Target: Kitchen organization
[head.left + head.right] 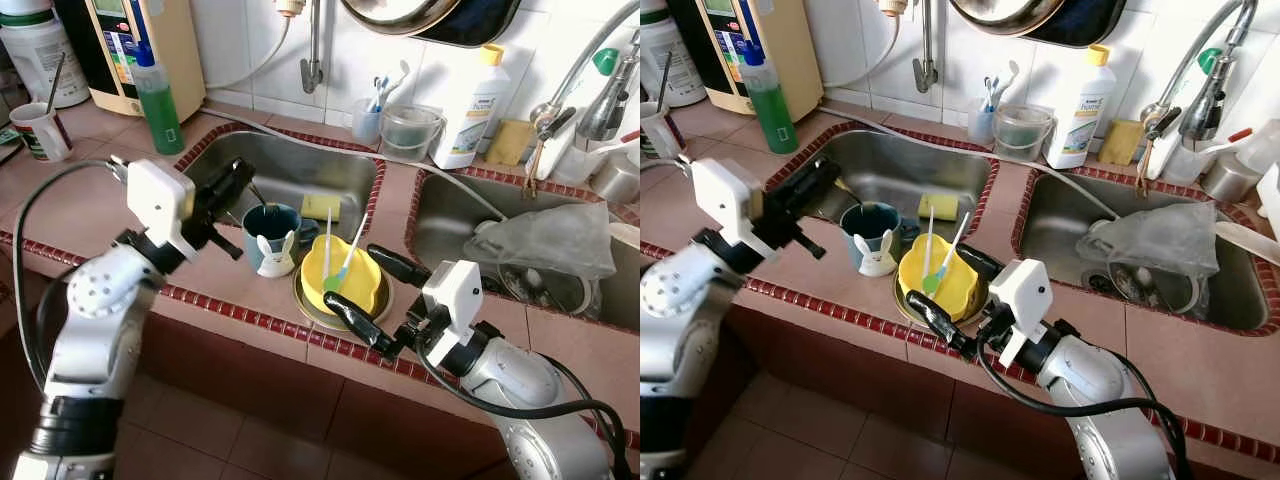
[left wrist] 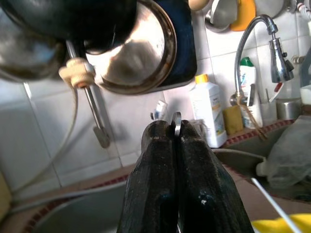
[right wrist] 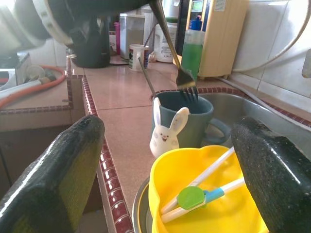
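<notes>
Yellow plastic bowl [image 1: 342, 277] on counter ledge between sinks, beside blue mug [image 1: 270, 233]; light, rigid, slippery, best gripped at rim. Right gripper [image 1: 366, 290] spread wide around bowl. Left gripper [image 1: 236, 182] clenched on fork [image 3: 181, 73], tines in mug.

Seen from above: a pink-tiled kitchen counter [image 1: 90, 210] edged in dark red. Anchoring the scene, a blue mug with a white rabbit figure [image 1: 268, 236]. Just left of the mug, the left gripper [image 1: 228, 184], black fingers pinched on a thin metal utensil handle [image 1: 256, 193] slanting into the mug. Right of the mug, a yellow plastic bowl [image 1: 345, 281] holding white sticks, flanked by the spread fingers of the right gripper [image 1: 368, 292]. Behind the mug, a steel sink [image 1: 300, 165] with a yellow sponge [image 1: 321, 206].
</notes>
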Motion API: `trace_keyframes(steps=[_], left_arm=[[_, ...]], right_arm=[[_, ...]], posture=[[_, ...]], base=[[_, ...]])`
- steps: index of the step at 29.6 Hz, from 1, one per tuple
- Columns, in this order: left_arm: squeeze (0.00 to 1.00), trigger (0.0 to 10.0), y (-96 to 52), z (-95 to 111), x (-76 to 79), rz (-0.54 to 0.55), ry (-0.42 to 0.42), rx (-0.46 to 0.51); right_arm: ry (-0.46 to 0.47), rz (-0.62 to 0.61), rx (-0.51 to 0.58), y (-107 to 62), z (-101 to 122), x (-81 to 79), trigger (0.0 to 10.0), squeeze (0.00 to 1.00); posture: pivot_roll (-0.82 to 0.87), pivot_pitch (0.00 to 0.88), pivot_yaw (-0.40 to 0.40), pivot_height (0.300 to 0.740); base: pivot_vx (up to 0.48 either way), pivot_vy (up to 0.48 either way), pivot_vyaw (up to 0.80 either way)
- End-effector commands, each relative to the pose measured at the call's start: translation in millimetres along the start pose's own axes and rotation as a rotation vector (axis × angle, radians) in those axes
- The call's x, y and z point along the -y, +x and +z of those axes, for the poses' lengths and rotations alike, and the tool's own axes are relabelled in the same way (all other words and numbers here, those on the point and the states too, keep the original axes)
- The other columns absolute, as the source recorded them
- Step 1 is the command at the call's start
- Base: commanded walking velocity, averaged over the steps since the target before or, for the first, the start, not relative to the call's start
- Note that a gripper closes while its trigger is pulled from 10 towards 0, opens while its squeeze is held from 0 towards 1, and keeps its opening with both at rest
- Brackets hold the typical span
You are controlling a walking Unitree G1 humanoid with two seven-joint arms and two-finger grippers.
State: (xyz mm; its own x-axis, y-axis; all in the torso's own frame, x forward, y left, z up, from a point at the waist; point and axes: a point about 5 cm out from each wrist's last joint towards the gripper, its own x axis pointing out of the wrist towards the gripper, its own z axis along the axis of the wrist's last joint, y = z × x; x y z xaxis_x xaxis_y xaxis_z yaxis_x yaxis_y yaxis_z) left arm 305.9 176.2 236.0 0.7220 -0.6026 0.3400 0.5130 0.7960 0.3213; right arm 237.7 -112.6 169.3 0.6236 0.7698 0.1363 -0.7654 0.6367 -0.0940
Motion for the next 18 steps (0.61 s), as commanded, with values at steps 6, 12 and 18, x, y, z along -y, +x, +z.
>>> trace_keyframes(steps=[6,12,18], left_arm=[[0.00,10.0,6.8,20.2,-16.6,-0.054,0.045,0.029],[0.00,10.0,9.6,23.6,-21.5,-0.055,0.050,0.039],[0.00,10.0,12.0,18.2,-26.7,-0.006,0.035,0.041]], right_arm=[[-0.007,-0.023,0.017,-0.8,5.5,4.8,10.0,0.00],[-0.011,-0.026,0.021,0.2,6.1,6.8,10.0,0.00],[-0.013,-0.042,0.052,3.3,11.1,10.6,10.0,0.00]], posture=[[-0.05,0.060,0.008,0.740],[-0.05,0.054,0.006,0.740],[-0.06,0.044,0.005,0.740]], base=[[0.000,0.000,0.00],[0.000,0.000,0.00],[0.000,0.000,0.00]])
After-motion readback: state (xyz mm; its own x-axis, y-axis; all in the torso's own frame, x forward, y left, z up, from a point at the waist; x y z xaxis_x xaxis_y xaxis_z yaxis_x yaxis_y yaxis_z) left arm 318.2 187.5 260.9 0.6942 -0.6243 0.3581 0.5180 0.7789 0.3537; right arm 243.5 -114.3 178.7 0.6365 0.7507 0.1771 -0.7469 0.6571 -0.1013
